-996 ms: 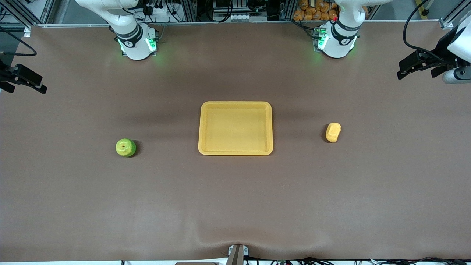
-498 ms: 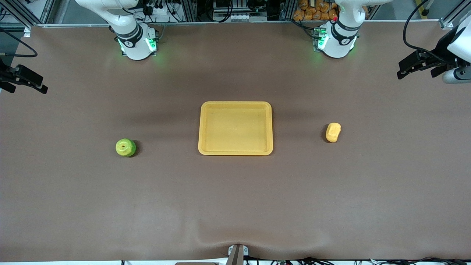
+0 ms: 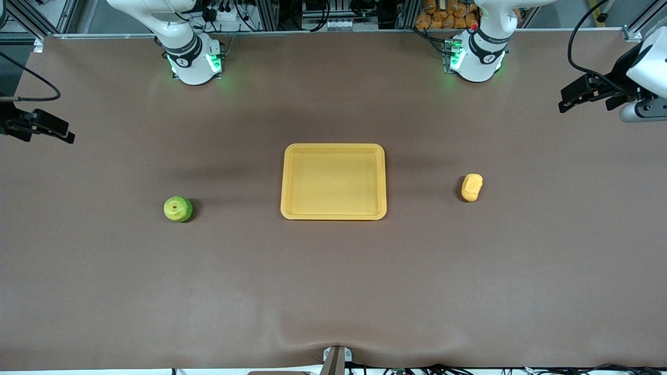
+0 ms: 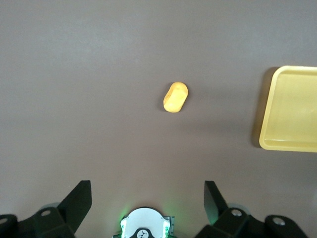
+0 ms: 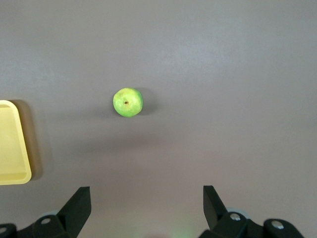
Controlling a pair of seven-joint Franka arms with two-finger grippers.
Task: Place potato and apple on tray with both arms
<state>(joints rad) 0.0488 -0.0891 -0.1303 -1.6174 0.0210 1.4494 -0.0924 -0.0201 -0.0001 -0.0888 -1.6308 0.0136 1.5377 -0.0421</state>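
Note:
The yellow-orange tray (image 3: 288, 179) lies empty at the table's middle; its edge shows in the left wrist view (image 4: 292, 106) and the right wrist view (image 5: 11, 144). The green apple (image 3: 178, 209) sits on the table toward the right arm's end and shows in the right wrist view (image 5: 128, 102). The potato (image 3: 471, 187) lies toward the left arm's end and shows in the left wrist view (image 4: 176, 97). My left gripper (image 3: 568, 100) (image 4: 147, 198) is open and empty, high over the table's end. My right gripper (image 3: 61, 132) (image 5: 147, 201) is open and empty, high over the other end.
The two arm bases (image 3: 194, 60) (image 3: 475, 57) stand at the table's back edge. A small mount (image 3: 336, 359) sits at the table's front edge. Orange items (image 3: 443, 13) are stacked off the table at the back.
My right gripper has moved a little toward the table's middle and down in the front view. My left gripper has shifted slightly. The apple, potato and tray have not moved.

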